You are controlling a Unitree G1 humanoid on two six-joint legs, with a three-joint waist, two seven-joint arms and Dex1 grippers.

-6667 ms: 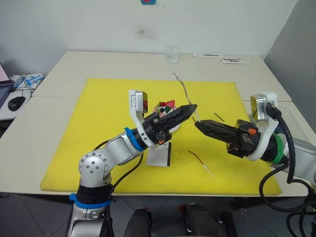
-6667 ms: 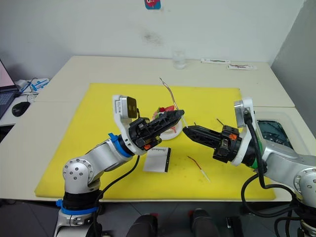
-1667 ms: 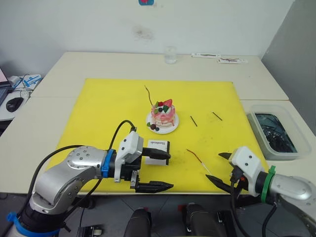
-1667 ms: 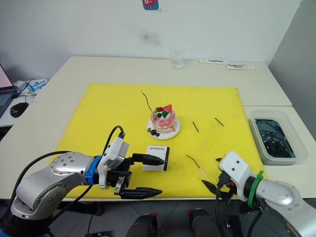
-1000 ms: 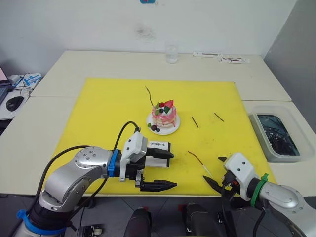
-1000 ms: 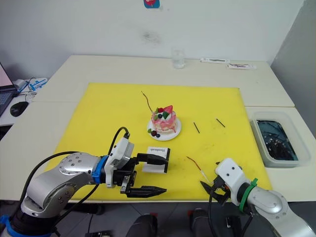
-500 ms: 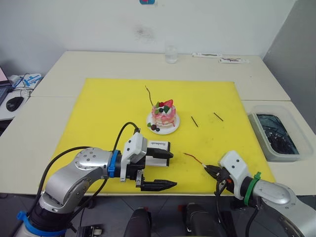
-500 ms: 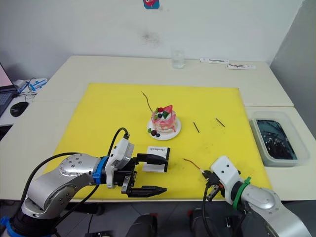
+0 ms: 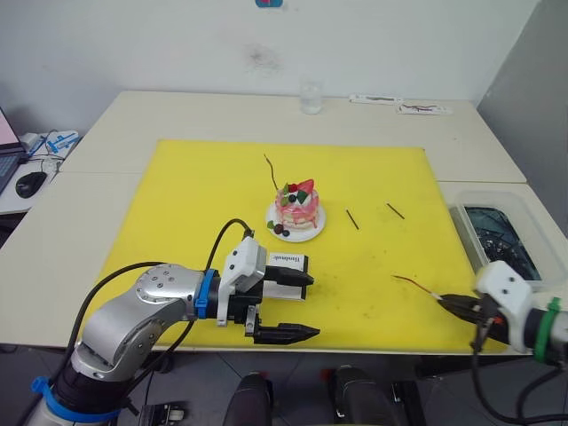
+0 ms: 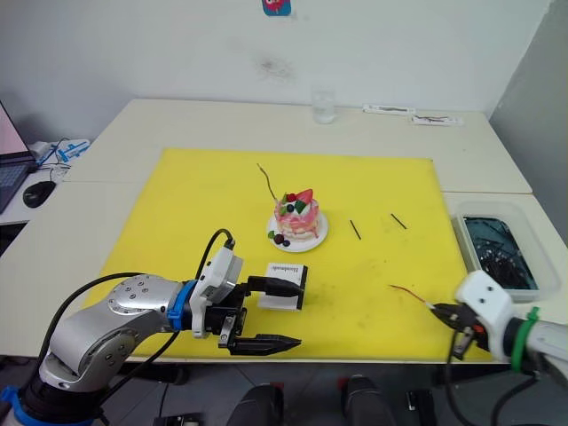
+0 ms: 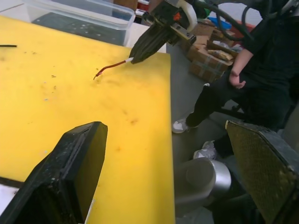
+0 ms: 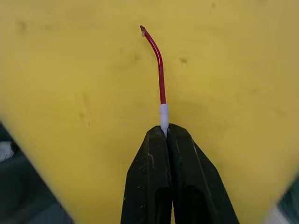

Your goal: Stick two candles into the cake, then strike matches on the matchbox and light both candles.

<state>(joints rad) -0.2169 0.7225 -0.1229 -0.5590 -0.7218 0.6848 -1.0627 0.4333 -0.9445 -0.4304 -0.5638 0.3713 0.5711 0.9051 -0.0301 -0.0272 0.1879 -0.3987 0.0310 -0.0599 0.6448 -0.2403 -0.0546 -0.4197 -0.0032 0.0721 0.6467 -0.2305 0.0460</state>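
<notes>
The pink-and-white cake [image 9: 296,209] sits on its white plate mid-mat, with one thin curved candle [image 9: 271,173] standing up from its far-left side. My right gripper [image 9: 441,301] is shut on the pale end of the other candle [image 9: 413,284], holding it just above the mat's front right corner; the right wrist view shows this candle [image 12: 160,70] pinched at the fingertips. Two short dark matches [image 9: 352,219] [image 9: 394,210] lie right of the cake. My left gripper [image 9: 313,306] stands open at the mat's front edge, its upper finger over the white matchbox [image 9: 282,260].
A yellow mat [image 9: 177,195] covers the table. A clear bin [image 9: 497,240] of dark water stands off its right side. A glass [image 9: 310,98] is at the back. A person [image 11: 261,70] is near the table's front edge.
My right gripper has shut on the loose candle's pale end, lifted it and carried it right, from front centre to the mat's front right corner. The left arm has moved down from the cake to the mat's front edge and opened its gripper.
</notes>
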